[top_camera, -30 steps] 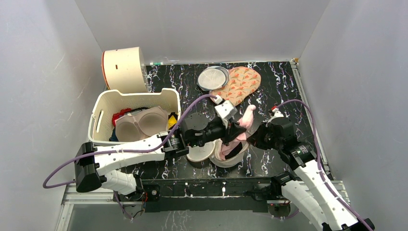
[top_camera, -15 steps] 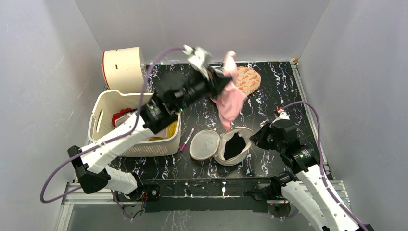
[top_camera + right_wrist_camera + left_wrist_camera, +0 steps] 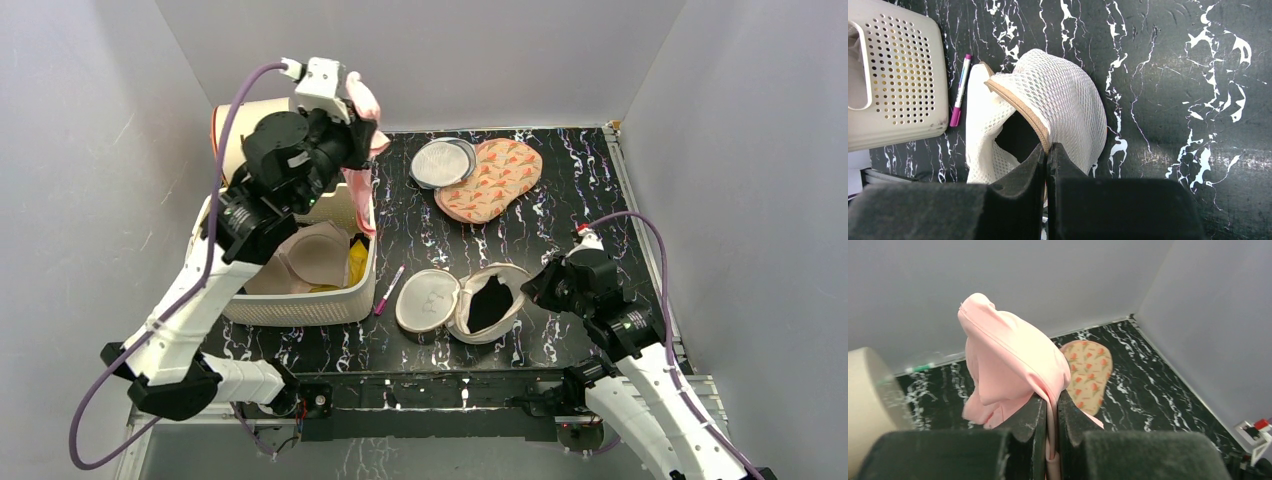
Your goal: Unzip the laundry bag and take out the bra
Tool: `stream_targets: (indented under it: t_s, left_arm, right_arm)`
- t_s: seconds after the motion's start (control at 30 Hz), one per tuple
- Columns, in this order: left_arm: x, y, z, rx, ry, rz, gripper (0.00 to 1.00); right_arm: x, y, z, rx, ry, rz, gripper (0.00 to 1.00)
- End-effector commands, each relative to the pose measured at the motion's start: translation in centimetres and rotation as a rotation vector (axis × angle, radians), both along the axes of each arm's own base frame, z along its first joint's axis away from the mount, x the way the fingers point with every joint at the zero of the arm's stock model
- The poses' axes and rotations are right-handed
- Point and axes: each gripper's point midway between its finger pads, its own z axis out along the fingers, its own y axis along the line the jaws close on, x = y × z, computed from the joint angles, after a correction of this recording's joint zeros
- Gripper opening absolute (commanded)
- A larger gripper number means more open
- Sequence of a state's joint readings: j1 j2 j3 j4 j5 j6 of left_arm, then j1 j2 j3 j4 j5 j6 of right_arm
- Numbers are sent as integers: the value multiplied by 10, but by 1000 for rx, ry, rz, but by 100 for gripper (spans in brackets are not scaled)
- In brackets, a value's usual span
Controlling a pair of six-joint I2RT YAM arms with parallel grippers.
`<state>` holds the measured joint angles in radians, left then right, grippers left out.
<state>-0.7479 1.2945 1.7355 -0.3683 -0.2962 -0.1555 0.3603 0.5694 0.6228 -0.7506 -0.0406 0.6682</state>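
Top external view, upper left of the frame: the left gripper (image 3: 358, 125) is up high above the table (image 3: 600, 180) with the bra (image 3: 362, 98) pinched in its fingers. Pink fabric is bunched over the top of them, and a tail drapes down toward the white basket (image 3: 290, 308). The left wrist view backs that up. The jaws are pressed almost together on a thin fold of cloth, with the rest mounded above.

That's a soft, light, floppy thing with no shape of its own. I'd judge a doubled fold or a seam the safe place to hold it, since a single thin layer could slide out on a swing. Nothing is fragile, though that loose tail might snag the basket rim.

Down to lower centre: the laundry bag (image 3: 492, 300) lies open on the table, its lid flap thrown out to the left. The hollow inside is dark, with no pink showing. The right gripper (image 3: 545, 285) sits at the bag's right edge. In the right wrist view its fingers are clamped on the tan zipper rim, with the mesh dome swelling ahead. The mesh looks light and springy, and I'd call that bound rim the firmest grip on it.

A pink pen (image 3: 388, 290) lies between the basket and the bag's flap. A tan bra (image 3: 315, 255) sits in the basket. Upper centre, well apart, a grey round pouch (image 3: 443, 162) lies against an orange-patterned pouch (image 3: 497, 178).

With the bag unzipped and the bra out, the job looks all but finished.
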Motion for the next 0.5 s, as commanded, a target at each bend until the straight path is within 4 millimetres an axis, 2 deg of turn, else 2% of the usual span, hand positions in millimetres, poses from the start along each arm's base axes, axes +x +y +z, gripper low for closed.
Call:
stream_targets:
  t_s: [0.0,0.13,0.27,0.4,0.47]
  left_arm:
    - [-8,66,20,140,-61,206,0]
    - [9,93,-8,301,21,326,0]
    - [21,129,-41,328,116,466,0]
    - [31,168,-93,252,232,519,0]
    - [33,180,-122,208,320,525,0]
  right_arm:
    - [11,3,15,16,-60,-5,0]
    - [10,4,13,15,-52,4,0]
    - [9,4,12,14,-50,6,0]
    - [7,5,11,20,-50,10,0]
    - [7,4,12,19,-52,9,0]
